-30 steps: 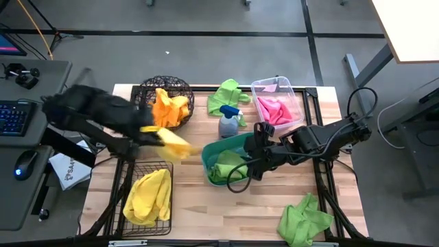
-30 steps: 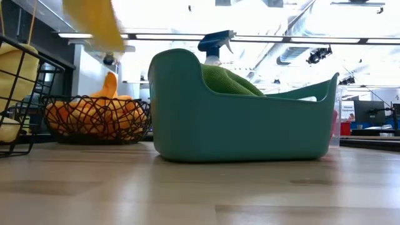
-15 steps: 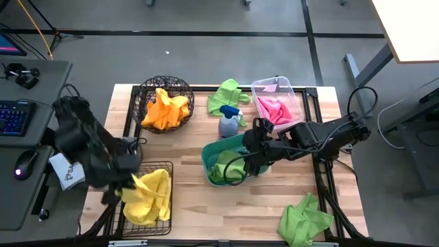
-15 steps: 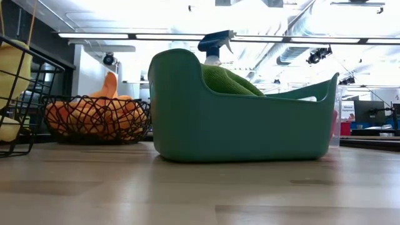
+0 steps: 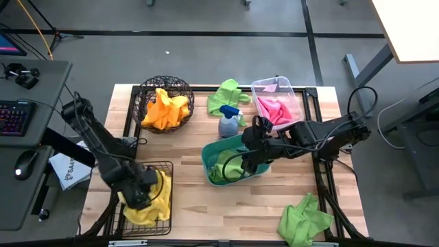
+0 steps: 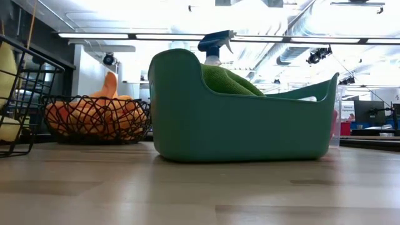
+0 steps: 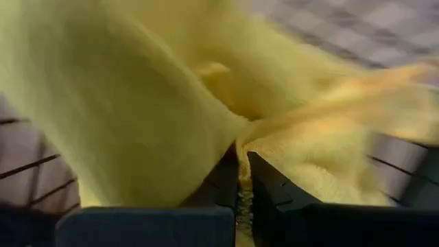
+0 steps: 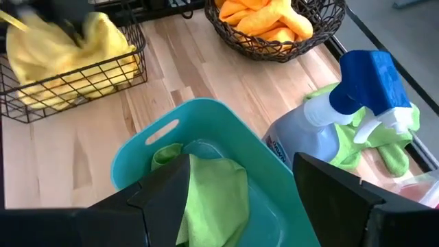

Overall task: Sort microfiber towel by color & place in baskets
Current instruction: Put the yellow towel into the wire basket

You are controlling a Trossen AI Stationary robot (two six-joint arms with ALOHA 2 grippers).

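Four containers: each takes one colour, which is why the cloths lie apart as they do.
Left gripper [image 5: 140,194]: down inside the rectangular black wire basket [image 5: 167,213], its fingers pinched nearly together on a fold of a yellow towel [image 7: 158,89]; the wrist view is blurred, so the grip looks firm but may be about to let go. It sits low so the cloth lands on the yellow pile [image 5: 156,200] rather than over the rim.
Right gripper [image 5: 250,162]: hovers over the teal-green tub [image 5: 210,151], fingers spread wide and holding nothing, seemingly having just dropped a cloth there.
Teal-green tub contents: a lime green towel [image 8: 209,199] lies crumpled on the bottom.
Round dark wire basket [image 5: 167,84]: holds the orange towels [image 5: 167,110], at the back left of the table.
Clear plastic bin [image 5: 282,88]: holds pink towels [image 5: 274,111], at the back right.
Unsorted green: one lime green cloth [image 5: 225,96] lies on the table between the round basket and the clear bin; another [image 5: 306,218] lies near the front right edge. Both still belong in the tub.
Spray bottle [image 5: 228,123]: stands just behind the tub, touching the loose green cloth; it could be knocked in a reach for that cloth.
Progress: well along, two green cloths left, by my judgement.
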